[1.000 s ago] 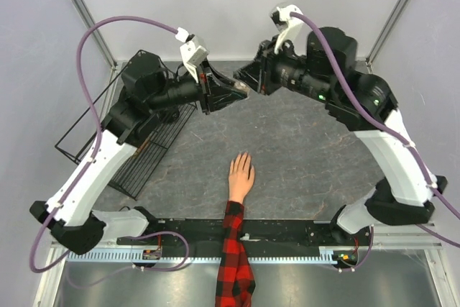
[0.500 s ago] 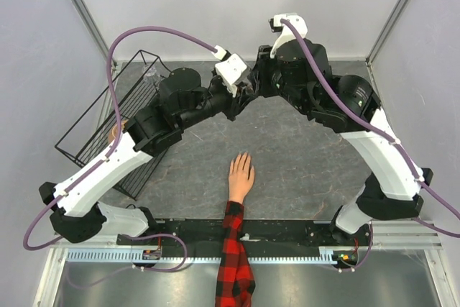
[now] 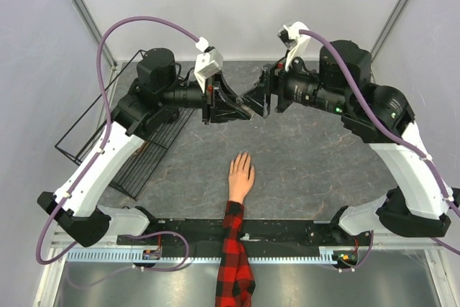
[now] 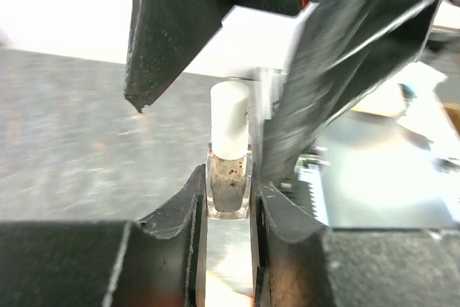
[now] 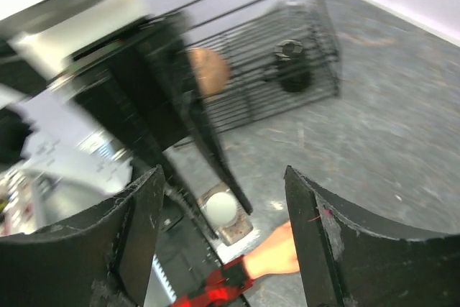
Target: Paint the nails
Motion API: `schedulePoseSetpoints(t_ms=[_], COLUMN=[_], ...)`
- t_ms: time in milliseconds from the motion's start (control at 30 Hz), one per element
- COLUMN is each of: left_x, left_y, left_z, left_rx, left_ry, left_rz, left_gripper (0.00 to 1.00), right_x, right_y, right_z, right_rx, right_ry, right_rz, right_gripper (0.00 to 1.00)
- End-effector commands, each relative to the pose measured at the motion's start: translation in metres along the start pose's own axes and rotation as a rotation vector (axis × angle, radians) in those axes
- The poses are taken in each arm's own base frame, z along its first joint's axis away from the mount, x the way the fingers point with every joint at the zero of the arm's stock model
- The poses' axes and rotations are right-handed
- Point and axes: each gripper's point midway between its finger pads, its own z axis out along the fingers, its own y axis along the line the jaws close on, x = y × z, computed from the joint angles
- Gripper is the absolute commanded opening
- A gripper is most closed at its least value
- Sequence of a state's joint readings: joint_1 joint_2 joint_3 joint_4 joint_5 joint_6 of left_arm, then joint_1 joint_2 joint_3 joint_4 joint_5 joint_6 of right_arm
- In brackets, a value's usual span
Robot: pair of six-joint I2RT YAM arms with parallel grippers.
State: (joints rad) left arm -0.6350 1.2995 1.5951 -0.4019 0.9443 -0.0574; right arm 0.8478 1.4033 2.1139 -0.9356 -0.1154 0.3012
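The nails [image 3: 243, 157] look bare and skin-toned on the mannequin hand [image 3: 241, 176]. It lies flat by the middle of the table's [image 3: 309, 170] near edge, fingers pointing away, so every tip is open to a brush. Raised in the air further toward the far edge, the left gripper [image 4: 229, 190] clamps a small polish bottle [image 4: 228, 177], presenting its white cap [image 4: 229, 127] to the other arm. The right gripper [image 5: 223, 176] stands wide, jaws either side of that cap, not closed on it. I'd guess it means to twist it off.
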Motion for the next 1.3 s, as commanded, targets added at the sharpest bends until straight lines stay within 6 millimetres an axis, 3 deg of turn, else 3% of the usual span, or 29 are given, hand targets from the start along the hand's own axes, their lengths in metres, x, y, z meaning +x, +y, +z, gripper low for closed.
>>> schedulePoseSetpoints(t_ms=[0, 267, 500, 700, 900, 933, 1000, 1033, 1067, 1100, 1133, 1167, 1200, 1233, 1267], left_x=[-0.008, -0.013, -0.013, -0.014, -0.013, -0.013, -0.014, -0.015, -0.017, -0.018, -0.019, -0.02, -0.021, -0.021, -0.02], left_y=[-0.035, -0.03, -0.029, -0.031, -0.032, -0.032, -0.026, -0.022, -0.009, 0.0, 0.011, 0.033, 0.045, 0.055, 0.072], left_z=[-0.011, -0.02, -0.021, -0.022, -0.023, -0.023, -0.023, -0.024, -0.026, -0.029, -0.032, -0.043, -0.05, -0.059, -0.077], left_rx=[0.217, 0.19, 0.183, 0.188, 0.189, 0.189, 0.158, 0.131, 0.038, -0.024, -0.096, -0.273, -0.366, -0.453, -0.613], left_ry=[-0.009, -0.033, -0.033, -0.034, -0.034, -0.034, -0.039, -0.046, -0.055, -0.06, -0.064, -0.074, -0.08, -0.082, -0.093], left_rz=[-0.082, -0.09, -0.096, -0.093, -0.097, -0.097, -0.102, -0.089, -0.096, -0.089, -0.058, -0.059, -0.051, -0.035, -0.034], left_gripper=[0.02, 0.02, 0.02, 0.02, 0.02, 0.05, 0.22, 0.4, 0.82, 0.99, 1.0, 1.0, 1.0, 1.0, 1.0], right_x=[-0.003, -0.01, -0.009, -0.003, 0.002, 0.004, 0.004, 0.006, 0.004, 0.004, 0.005, 0.002, 0.014, 0.016, 0.02], right_y=[0.033, 0.028, 0.03, 0.031, 0.028, 0.027, 0.016, 0.005, -0.003, -0.012, -0.041, -0.051, -0.071, -0.097, -0.109], right_z=[-0.015, -0.023, -0.02, -0.014, -0.005, -0.003, 0.005, 0.009, 0.009, 0.01, 0.015, 0.007, 0.014, 0.009, 0.002], right_rx=[-0.198, -0.165, -0.177, -0.193, -0.195, -0.193, -0.136, -0.08, -0.034, 0.017, 0.171, 0.231, 0.32, 0.463, 0.523], right_ry=[-0.007, -0.043, -0.037, -0.008, 0.014, 0.02, 0.017, 0.014, 0.0, -0.015, -0.043, -0.082, -0.087, -0.12, -0.142], right_rz=[-0.058, -0.077, -0.082, -0.094, -0.109, -0.112, -0.118, -0.113, -0.111, -0.1, -0.083, -0.072, -0.049, -0.038, -0.034], right_gripper=[0.72, 0.54, 0.52, 0.43, 0.17, 0.04, 0.0, 0.0, 0.0, 0.0, 0.0, 0.0, 0.0, 0.0, 0.0])
